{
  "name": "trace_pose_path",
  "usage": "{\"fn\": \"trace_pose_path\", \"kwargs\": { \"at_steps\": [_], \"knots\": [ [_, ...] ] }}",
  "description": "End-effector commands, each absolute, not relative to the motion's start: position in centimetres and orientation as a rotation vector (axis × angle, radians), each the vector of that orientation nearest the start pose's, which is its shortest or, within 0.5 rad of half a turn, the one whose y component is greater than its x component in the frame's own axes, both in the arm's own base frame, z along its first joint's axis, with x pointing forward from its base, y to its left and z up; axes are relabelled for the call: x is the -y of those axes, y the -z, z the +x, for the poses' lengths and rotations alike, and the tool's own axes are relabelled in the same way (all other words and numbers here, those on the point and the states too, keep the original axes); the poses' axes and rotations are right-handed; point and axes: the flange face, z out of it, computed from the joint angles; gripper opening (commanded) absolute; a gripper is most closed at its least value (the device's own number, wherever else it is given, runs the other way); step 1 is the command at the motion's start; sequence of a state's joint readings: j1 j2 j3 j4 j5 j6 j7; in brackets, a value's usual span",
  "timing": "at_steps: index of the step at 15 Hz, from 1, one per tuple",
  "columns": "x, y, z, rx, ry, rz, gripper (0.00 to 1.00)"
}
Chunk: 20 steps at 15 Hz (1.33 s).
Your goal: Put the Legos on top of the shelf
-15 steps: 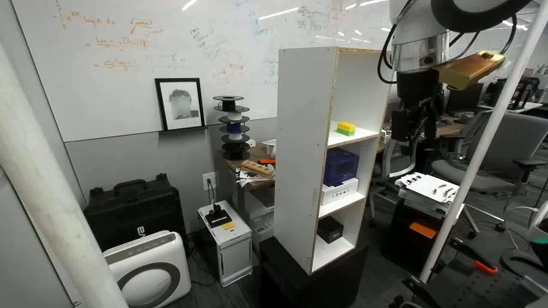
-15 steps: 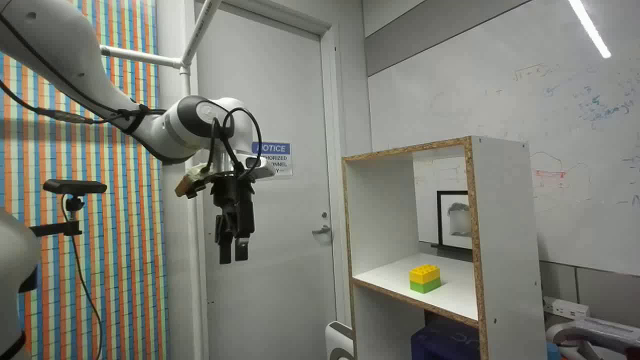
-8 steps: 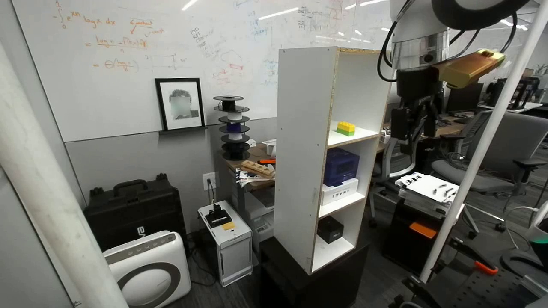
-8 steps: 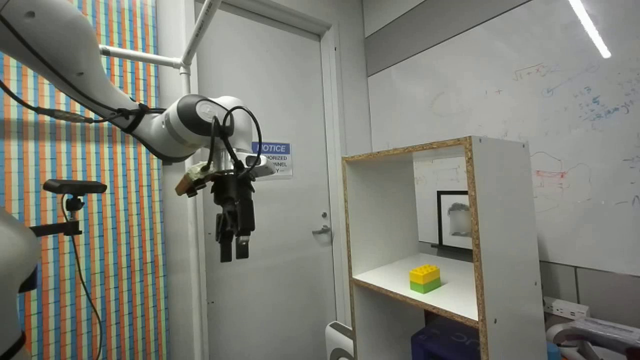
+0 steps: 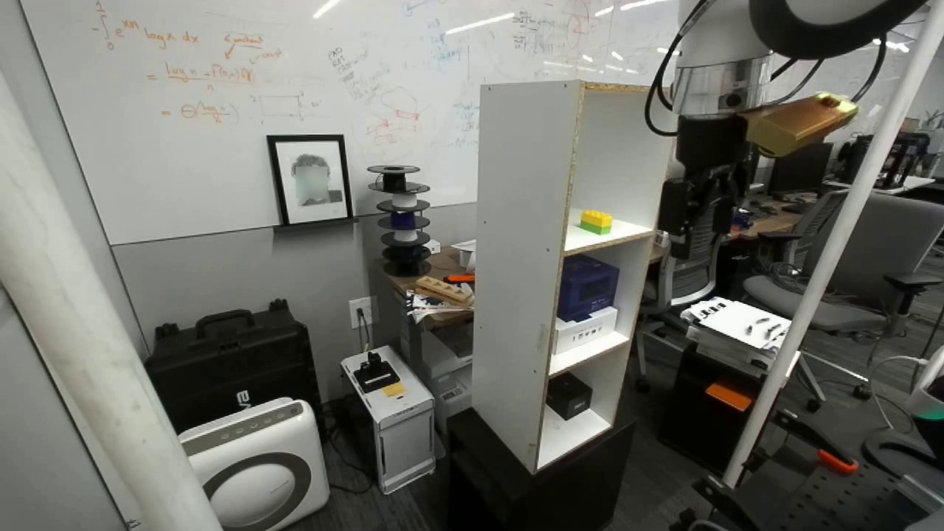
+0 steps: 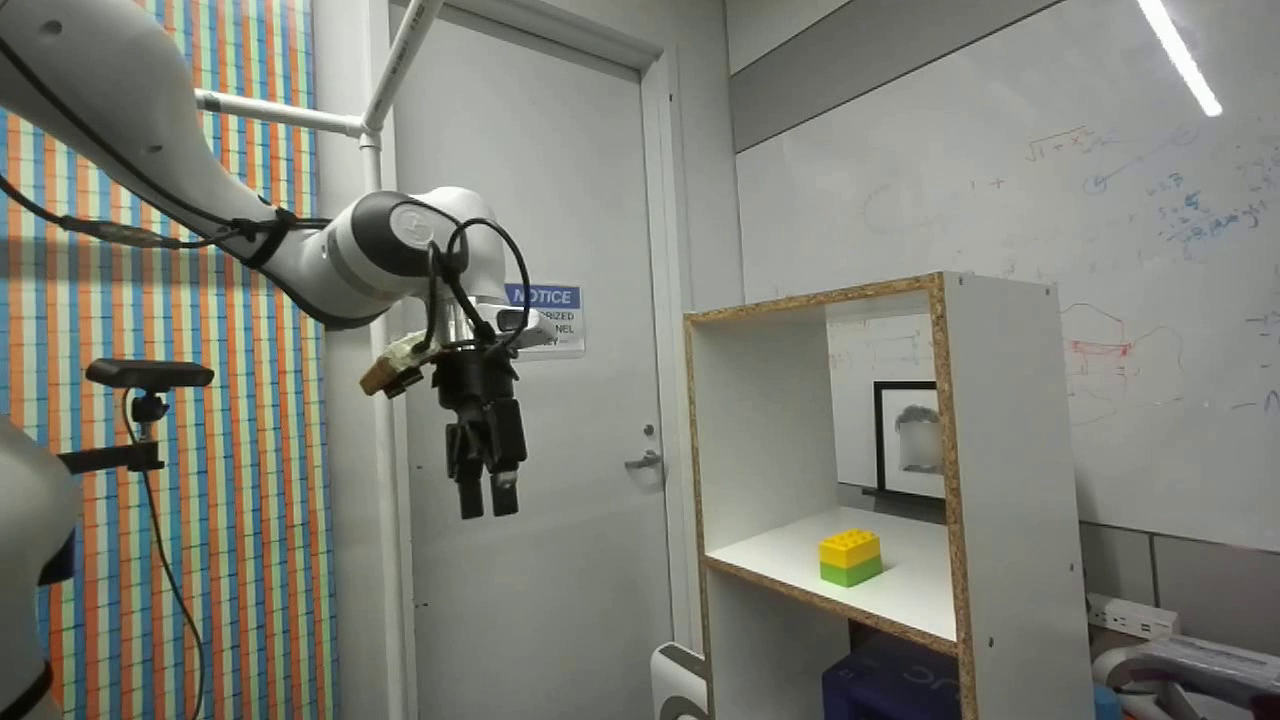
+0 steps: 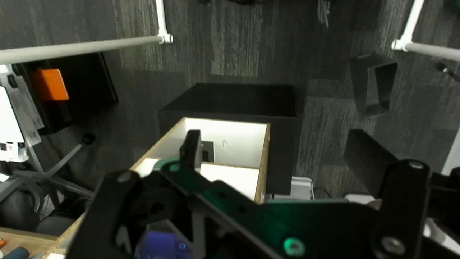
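The Legos, a yellow block stacked on a green one, sit on the floor of the top compartment of the shelf, near its open front. They also show in an exterior view inside the white shelf. My gripper hangs pointing down in front of the shelf's open side, apart from it, its fingertips above the height of the Legos. In the wrist view the gripper has its fingers wide apart with nothing between them. The shelf's lower compartments show there; the Legos are out of view.
The middle compartment holds a dark blue-purple box on a white box. A small black box is in the bottom one. The shelf stands on a black base. A white pipe rises near the arm.
My gripper has moved slightly toward the shelf, mostly in the last half second. The Legos and shelf have not moved.
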<state>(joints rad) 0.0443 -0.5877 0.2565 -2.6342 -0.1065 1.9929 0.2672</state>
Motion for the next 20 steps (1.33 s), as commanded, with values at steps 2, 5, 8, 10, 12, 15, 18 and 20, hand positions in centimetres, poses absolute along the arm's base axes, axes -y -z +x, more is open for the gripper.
{"fn": "trace_pose_path", "kwargs": {
  "at_steps": [2, 5, 8, 10, 12, 15, 18, 20],
  "knots": [
    [-5.2, -44.0, 35.9, -0.038, 0.363, -3.278, 1.0],
    [-0.3, -44.3, 38.6, -0.139, 0.589, -3.156, 1.0],
    [4.6, -44.1, 41.2, -0.154, 0.779, -3.064, 1.0],
    [6.8, -43.2, 42.7, -0.149, 0.851, -3.029, 1.0],
    [8.2, -41.8, 44.3, -0.151, 0.881, -3.008, 1.0],
    [8.1, -39.6, 47.3, -0.145, 0.886, -2.996, 1.0],
    [7.3, -38.4, 50.9, -0.124, 0.909, -2.993, 1.0],
    [7.0, -38.1, 53.0, -0.134, 0.912, -2.983, 1.0]
  ]
}}
